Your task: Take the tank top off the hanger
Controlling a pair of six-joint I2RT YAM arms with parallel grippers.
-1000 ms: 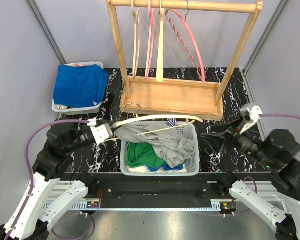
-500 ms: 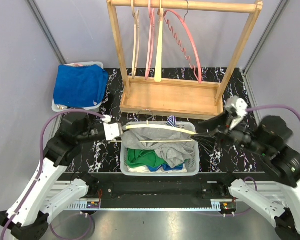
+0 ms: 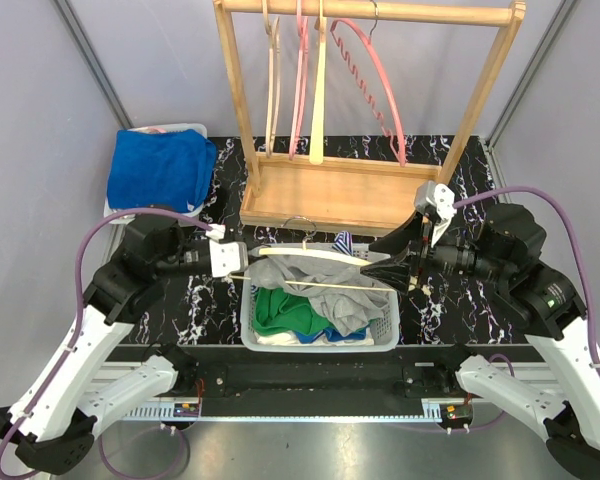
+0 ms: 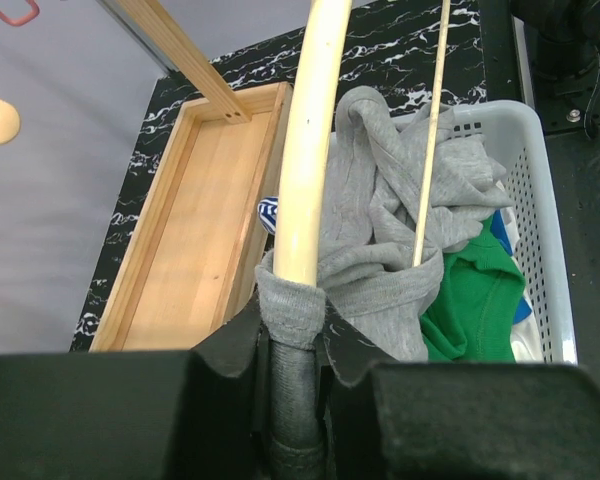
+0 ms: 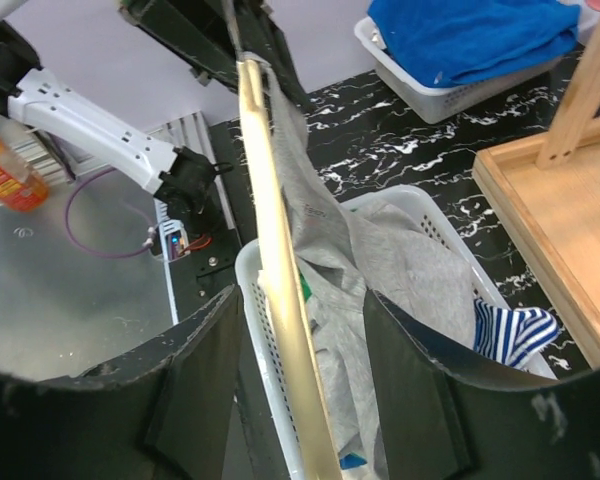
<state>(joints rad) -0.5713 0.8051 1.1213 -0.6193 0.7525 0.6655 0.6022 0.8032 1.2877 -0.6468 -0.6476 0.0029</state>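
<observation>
**A:** While the white basket (image 3: 320,346) sits under it all, how far has the job got?

**B:** Not finished, I'd judge. The grey tank top (image 3: 332,292) is draped on the hanger (image 3: 300,254) just above the basket. Its lower part droops into the basket onto the green clothes (image 3: 280,310).

**A:** And the hanger itself?

**B:** It lies roughly level across the far half of the basket. One strap is wrapped over its end at the basket's left side, bunched right against the claw there.

**A:** The claws, then?

**B:** The left claw (image 3: 238,262) is clamped on that end, just outside the basket's left rim. The right claw (image 3: 390,268) straddles the other end above the basket's right rim. Its jaws are apart, with the wood between them, not pinched as far as I can see.

**A:** So what's left?

**B:** The right strap at least must go over its end. The other one is already on. After that the top can be lifted clear of the basket.
</observation>
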